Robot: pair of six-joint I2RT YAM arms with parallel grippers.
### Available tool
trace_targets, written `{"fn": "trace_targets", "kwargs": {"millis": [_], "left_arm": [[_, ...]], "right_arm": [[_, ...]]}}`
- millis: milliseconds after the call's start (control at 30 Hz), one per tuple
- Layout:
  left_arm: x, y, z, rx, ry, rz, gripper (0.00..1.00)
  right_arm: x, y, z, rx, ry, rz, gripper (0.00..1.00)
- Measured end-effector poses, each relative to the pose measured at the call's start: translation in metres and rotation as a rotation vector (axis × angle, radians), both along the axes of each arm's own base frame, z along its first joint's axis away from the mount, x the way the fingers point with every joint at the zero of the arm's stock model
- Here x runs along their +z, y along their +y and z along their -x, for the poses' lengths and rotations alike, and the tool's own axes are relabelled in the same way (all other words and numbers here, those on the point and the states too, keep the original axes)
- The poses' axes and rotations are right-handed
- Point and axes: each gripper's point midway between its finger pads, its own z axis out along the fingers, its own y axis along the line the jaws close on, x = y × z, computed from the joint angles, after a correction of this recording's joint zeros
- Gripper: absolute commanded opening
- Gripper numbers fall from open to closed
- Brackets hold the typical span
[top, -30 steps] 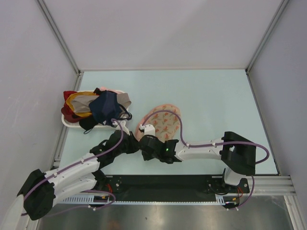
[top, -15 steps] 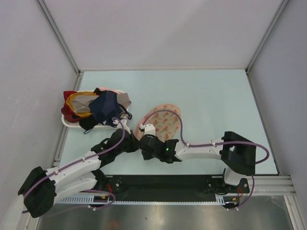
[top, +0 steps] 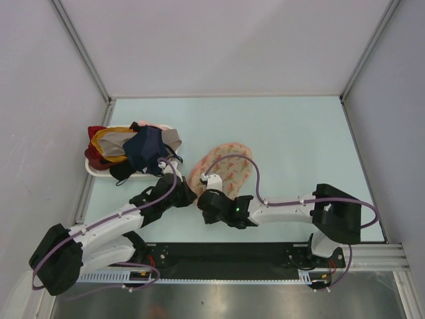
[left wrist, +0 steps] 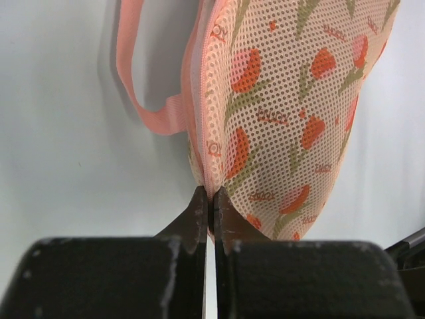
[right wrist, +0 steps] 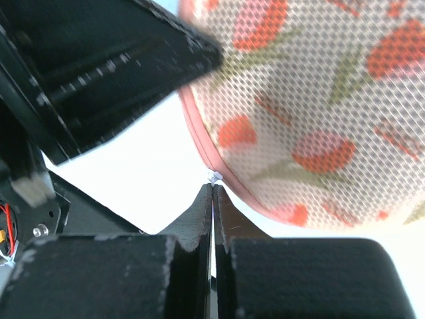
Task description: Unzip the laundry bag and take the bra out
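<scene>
Both arms meet at the near-left tip of the laundry bag, which lies on the pale bench a little left of centre, between the middle and the near edge.

The left gripper is clamped shut on the bag's pink seam at that tip. In its wrist view the tulip-print mesh rises away from the pinch and a pink carry loop stands off to one side.

The right gripper also has its jaws pressed together just beside the pink edging. A tiny white speck sits at their tips; whether that is the zip pull cannot be told.

Over the past second the right arm has drawn back slightly, its elbow sliding toward the near-right corner and its wrist following. The left wrist has edged a little toward the far edge. The bag itself has barely shifted.

The two grippers, one anchoring and one pulling away, suggest the opening stroke of the zip is starting. No gap shows along the rim in any view, so the pouch reads as not yet opened, and no bra is visible.

The heap of navy, red and yellow garments sits in a white tray by the left edge, apart from the action.
</scene>
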Motion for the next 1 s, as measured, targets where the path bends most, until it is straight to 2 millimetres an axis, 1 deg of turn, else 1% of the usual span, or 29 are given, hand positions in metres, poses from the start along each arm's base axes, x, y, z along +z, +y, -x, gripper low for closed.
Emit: {"fn": "trace_targets", "kwargs": {"millis": [267, 567, 733, 1000], "left_arm": [[-0.006, 0.004, -0.007, 0.009, 0.007, -0.023, 0.0], [-0.01, 0.004, -0.01, 0.006, 0.014, -0.035, 0.0], [-0.01, 0.002, -0.016, 0.0, 0.016, -0.048, 0.0], [-0.01, 0.0, -0.019, -0.006, 0.013, -0.052, 0.0]], "right_arm": [[-0.007, -0.017, 0.003, -0.033, 0.017, 0.016, 0.0], [-0.012, -0.027, 0.005, -0.059, 0.029, 0.029, 0.0], [-0.013, -0.035, 0.005, -0.075, 0.025, 0.043, 0.0], [-0.012, -0.04, 0.003, -0.095, 0.018, 0.05, 0.0]]}}
